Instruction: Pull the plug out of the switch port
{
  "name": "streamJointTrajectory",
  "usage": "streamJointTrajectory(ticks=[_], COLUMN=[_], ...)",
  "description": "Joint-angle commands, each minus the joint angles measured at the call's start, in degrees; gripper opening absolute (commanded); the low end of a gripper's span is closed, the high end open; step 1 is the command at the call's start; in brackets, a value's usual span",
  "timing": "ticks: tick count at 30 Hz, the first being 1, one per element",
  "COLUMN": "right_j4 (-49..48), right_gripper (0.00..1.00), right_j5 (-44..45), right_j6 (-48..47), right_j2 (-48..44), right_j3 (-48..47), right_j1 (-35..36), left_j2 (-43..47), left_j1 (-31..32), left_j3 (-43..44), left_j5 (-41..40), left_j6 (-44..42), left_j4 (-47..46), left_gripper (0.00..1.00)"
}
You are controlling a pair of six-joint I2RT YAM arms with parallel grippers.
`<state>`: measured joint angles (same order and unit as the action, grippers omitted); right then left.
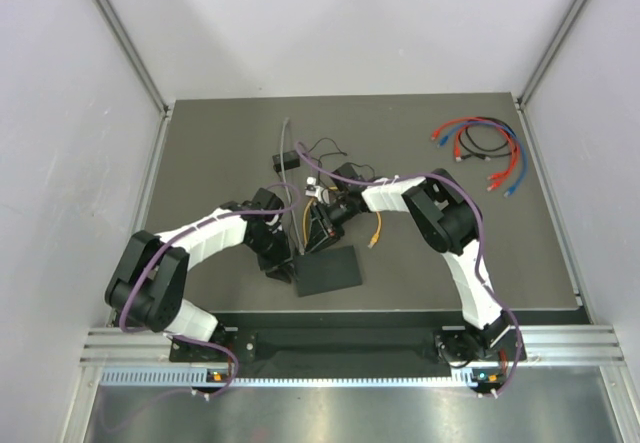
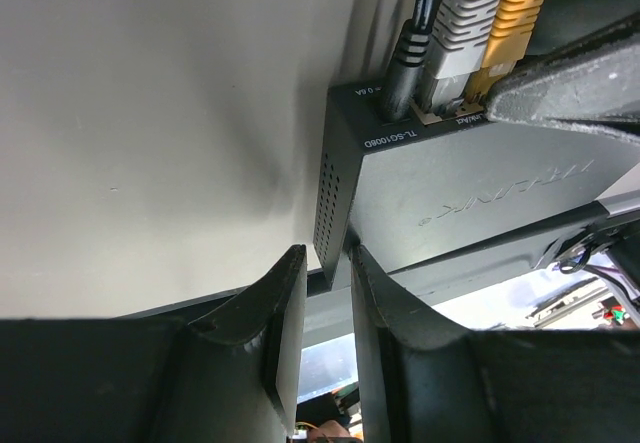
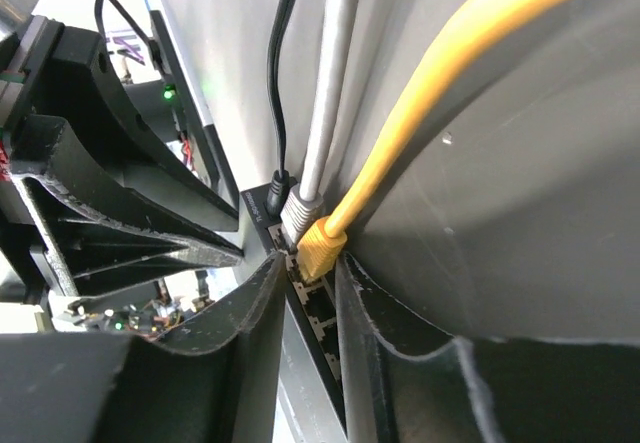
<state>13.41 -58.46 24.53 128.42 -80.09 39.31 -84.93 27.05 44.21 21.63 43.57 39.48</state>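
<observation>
Coloured cables (image 1: 485, 148) on table (image 1: 200, 163)

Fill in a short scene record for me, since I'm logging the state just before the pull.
switch: one corner clamped between the left fingers
plugged in, side by side: black power lead, grey plug, yellow plug
right fingers: one on each side of the yellow plug; contact unclear
yellow plug: seated in its port, not yet pulled
spare cables: red, blue and black, far right of the table
</observation>
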Motion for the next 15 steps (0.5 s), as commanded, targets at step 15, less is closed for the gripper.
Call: streamJointTrajectory(ticks=[15], right_j4=[-2.9], right_gripper=[0.0], right_j5=[1.2], right_j6=[0.6], right_j2=[1.8], right_j3=[0.5], right_j1=[-0.7], left_j2=[-2.2], left_j1=[-0.3], left_j3=[1.4], left_j5=[-1.9], left_j6=[-2.3], left_j4=[-0.9], left_gripper=[0.29])
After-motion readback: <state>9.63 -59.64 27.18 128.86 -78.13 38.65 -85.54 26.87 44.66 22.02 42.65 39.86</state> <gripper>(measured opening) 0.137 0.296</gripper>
